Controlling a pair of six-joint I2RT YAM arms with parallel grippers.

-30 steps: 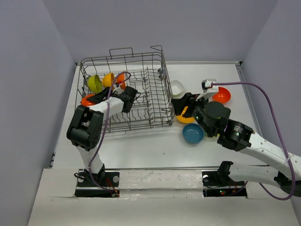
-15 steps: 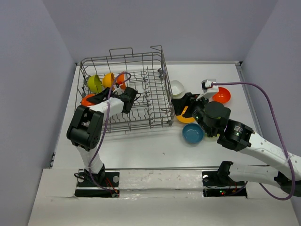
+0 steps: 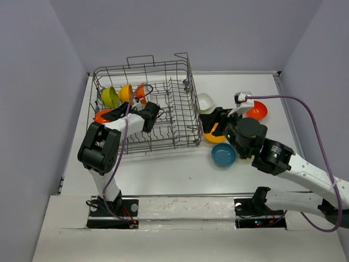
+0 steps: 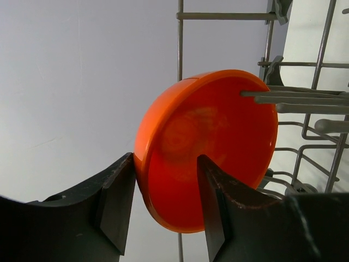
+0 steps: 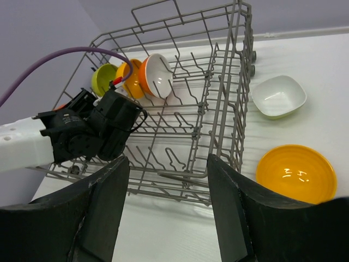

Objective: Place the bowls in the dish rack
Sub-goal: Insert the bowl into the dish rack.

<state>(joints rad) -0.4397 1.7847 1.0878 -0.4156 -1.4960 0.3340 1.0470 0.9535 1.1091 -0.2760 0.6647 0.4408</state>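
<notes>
The rack's point(image 3: 147, 106) right half stood open from above; bowls point(image 3: 125, 94) and left arm point(image 3: 128, 120) crowded its left.

Walls: plain pale lavender-grey panels point(image 3: 180, 33) enclose the work area on three sides, matte and unmarked.
Left wall: a slanted panel point(image 3: 32, 98) running from the far corner toward the near edge.
Right wall: a matching panel point(image 3: 322, 65) on the opposite side.
Table: a white, smooth tabletop point(image 3: 163, 169) filling the space between the panels; faint small specks show on it near the front.
Near edge: a pale board point(image 3: 180, 210) runs across the front of the table.
Light: even and soft, with only weak shadows on the white surface.
</notes>
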